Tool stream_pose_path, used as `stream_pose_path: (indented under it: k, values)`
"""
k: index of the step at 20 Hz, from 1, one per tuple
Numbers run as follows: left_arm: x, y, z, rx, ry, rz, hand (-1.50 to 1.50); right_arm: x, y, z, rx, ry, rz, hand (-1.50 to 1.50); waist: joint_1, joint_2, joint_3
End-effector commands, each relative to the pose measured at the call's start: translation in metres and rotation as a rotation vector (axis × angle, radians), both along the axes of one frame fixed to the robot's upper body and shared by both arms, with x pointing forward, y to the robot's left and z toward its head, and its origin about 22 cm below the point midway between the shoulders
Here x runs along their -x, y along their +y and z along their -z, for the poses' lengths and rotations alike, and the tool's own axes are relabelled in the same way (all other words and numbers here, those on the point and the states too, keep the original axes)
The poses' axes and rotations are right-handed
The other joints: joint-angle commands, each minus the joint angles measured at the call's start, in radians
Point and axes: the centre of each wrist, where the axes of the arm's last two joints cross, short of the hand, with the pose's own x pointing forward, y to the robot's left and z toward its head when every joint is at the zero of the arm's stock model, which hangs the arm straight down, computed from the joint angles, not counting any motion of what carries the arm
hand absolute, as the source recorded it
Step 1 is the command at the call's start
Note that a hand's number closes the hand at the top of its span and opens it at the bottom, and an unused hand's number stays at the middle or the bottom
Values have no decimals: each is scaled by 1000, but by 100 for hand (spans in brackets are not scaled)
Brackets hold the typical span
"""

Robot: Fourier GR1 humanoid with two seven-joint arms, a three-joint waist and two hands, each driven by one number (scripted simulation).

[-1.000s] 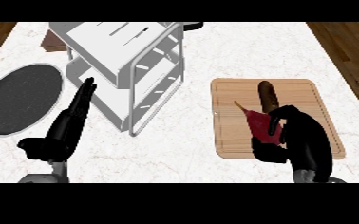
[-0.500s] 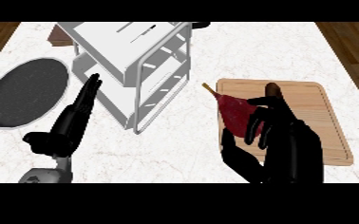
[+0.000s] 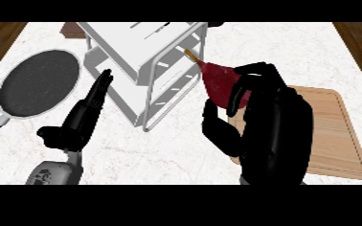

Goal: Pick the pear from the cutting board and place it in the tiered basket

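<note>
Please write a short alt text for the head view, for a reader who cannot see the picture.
The robot's right hand holds a dark red pear above the marble counter, its stem pointing at the white tiered basket. The wooden cutting board lies at the right, behind the hand. The left hand rests open at the lower left, near a dark round pan.

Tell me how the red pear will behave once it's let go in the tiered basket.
Held in the right hand, the pear looks rounded and tapered, so it will probably roll or settle onto its side. Its skin looks smooth, so it may slide on the white tiered basket. It appears rigid and should keep its shape.
</note>
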Motion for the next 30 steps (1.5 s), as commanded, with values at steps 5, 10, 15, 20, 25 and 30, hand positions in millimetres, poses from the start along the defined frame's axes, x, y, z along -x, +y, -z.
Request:
stream_pose_path:
  k: [5,10,15,20,25,30]
  values:
    - [0,-10,21,3,109,62,0,-54,22,-40,-118,133,181,150,56,24,-8]
    - [-9,-19,13,1,98,92,0,-94,31,-60,-131,211,165,150,77,30,-6]
    - [-9,-27,20,-6,100,101,0,-123,44,-74,-151,220,160,150,89,35,-6]
    - [-13,-29,15,-7,109,130,0,-154,47,-72,-166,229,152,150,112,44,-5]
    - [-13,-33,15,-2,105,128,0,-170,49,-76,-265,242,118,150,114,41,-4]
    - [-15,-46,13,5,85,139,0,-182,39,-77,-459,318,127,150,126,41,-4]
